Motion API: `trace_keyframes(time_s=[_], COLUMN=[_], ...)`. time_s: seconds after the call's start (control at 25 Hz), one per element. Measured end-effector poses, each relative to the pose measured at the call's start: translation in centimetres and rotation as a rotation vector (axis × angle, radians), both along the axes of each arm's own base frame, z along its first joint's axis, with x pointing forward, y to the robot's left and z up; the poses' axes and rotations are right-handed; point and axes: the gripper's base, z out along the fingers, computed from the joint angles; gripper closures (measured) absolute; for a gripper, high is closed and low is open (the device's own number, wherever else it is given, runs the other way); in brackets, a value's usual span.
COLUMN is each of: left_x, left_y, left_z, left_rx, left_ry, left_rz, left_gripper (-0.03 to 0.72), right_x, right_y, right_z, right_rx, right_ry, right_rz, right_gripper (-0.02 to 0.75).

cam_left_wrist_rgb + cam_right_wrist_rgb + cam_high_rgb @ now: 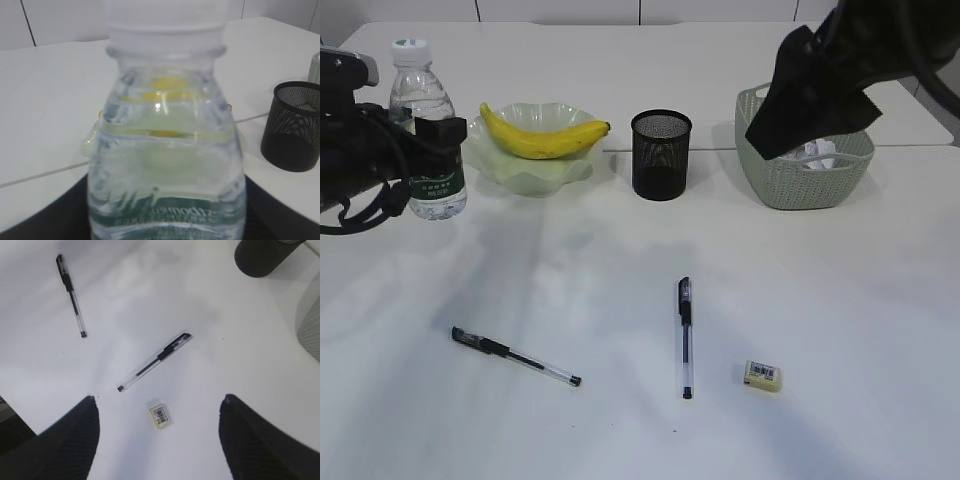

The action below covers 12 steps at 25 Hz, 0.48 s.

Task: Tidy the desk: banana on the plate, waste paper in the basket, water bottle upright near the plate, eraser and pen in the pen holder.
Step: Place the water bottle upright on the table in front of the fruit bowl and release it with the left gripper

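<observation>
Left fingers (432,128) flank upright clear green-labelled water bottle (423,140).

Two pens (515,356) (685,336), one eraser (762,375), one banana (543,134), one plate (525,167), one bottle (426,130), one pen holder (661,154), one basket (803,170)

Bright, even overhead light washes the white desk (820,300) almost shadowless but for faint grey smudges, while the water bottle (165,150) fills the left wrist view softly out of focus and the right hand's fingers (65,445) loom blurred and dark.
</observation>
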Motion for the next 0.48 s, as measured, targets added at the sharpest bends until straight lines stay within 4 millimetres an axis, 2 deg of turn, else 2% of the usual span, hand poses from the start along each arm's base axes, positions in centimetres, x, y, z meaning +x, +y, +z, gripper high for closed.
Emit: trace_keyframes(time_s=[0.48], left_x=[1.3], left_y=[-0.1], left_z=[-5.1], left_rx=[-0.043], left_ry=[-0.093], left_rz=[0.008], left_gripper=[0.256], right_x=[0.0], right_y=[0.0], right_z=[0.0], right_rx=[0.004], right_ry=[0.0], right_rz=[-0.006], right_gripper=[0.185])
